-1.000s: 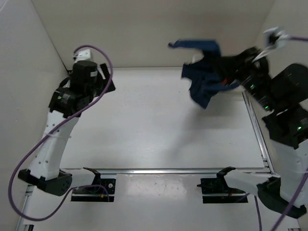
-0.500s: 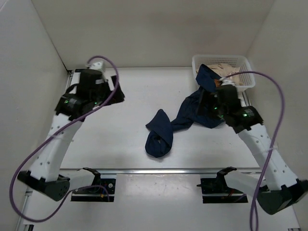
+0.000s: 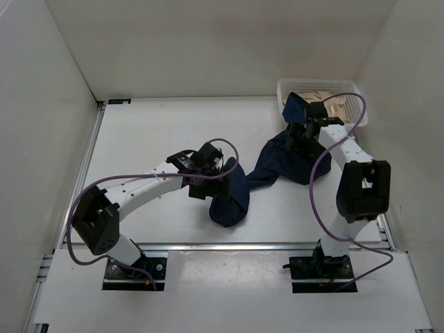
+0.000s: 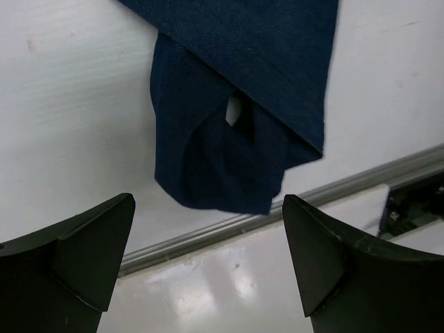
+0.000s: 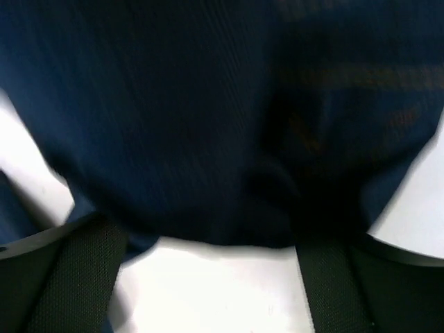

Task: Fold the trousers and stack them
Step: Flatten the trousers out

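The trousers [image 3: 277, 163] are dark navy jeans lying crumpled on the white table. One end rests against the basket corner, and a folded leg end [image 3: 229, 201] points toward the near edge. My left gripper [image 3: 208, 182] hovers open beside that leg end. In the left wrist view the leg end [image 4: 229, 139] lies ahead of the left gripper [image 4: 208, 260], nothing between its fingers. My right gripper [image 3: 297, 139] sits over the bunched upper part. The right wrist view shows denim [image 5: 208, 118] just past the open right gripper [image 5: 208, 277], with bare table between the fingers.
A white mesh basket [image 3: 322, 84] holding pale cloth [image 3: 340, 104] stands at the back right corner. A metal rail [image 3: 243, 245] runs along the table's near edge. White walls close in the left, back and right sides.
The right gripper carried the trousers up in the air, laid them on the table and opened. The left arm swung from the back left down to the leg end.
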